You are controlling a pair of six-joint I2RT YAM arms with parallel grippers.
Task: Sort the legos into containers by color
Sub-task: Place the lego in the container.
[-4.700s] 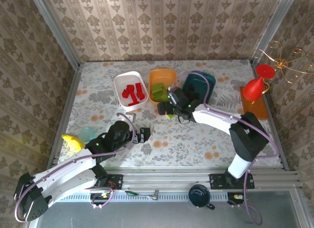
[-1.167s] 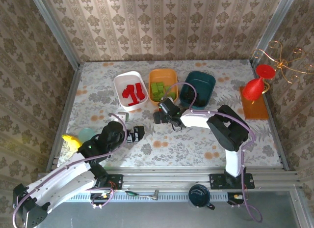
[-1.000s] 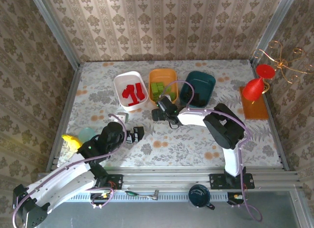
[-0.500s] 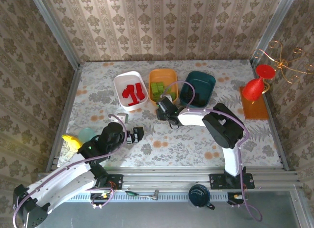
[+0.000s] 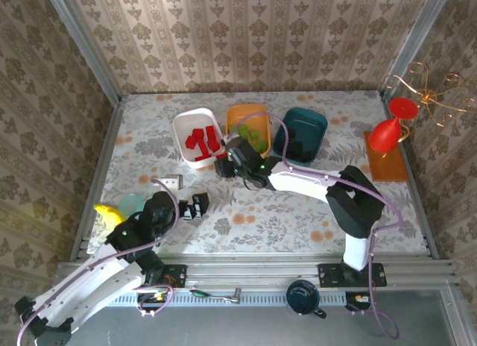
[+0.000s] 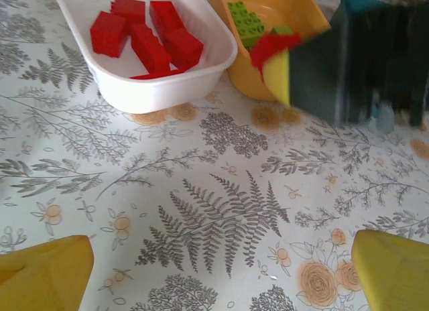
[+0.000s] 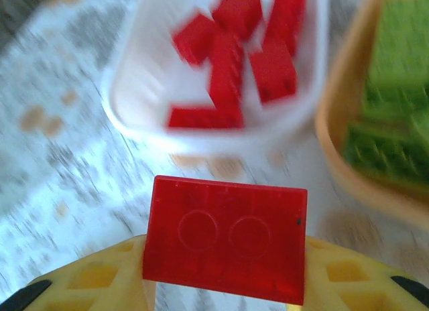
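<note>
Wallpapered panels (image 5: 246, 40) and aluminium framing (image 5: 261, 271) suggest a lab.

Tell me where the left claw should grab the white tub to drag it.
Probably its near short wall, from above: the white tub looks too wide to span, but that thin rim faces the left claw and can be straddled. Mind the red bricks inside.

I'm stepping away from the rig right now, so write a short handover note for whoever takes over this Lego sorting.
Left gripper: open, empty, over the table on the near left.
Right gripper: shut on a red brick, just short of the white tub.
Done: red bricks lie in the white tub, green bricks in the orange tub. The teal tub is too dark inside to tell.
Left: drop the held brick into the white tub, then check for strays.
</note>
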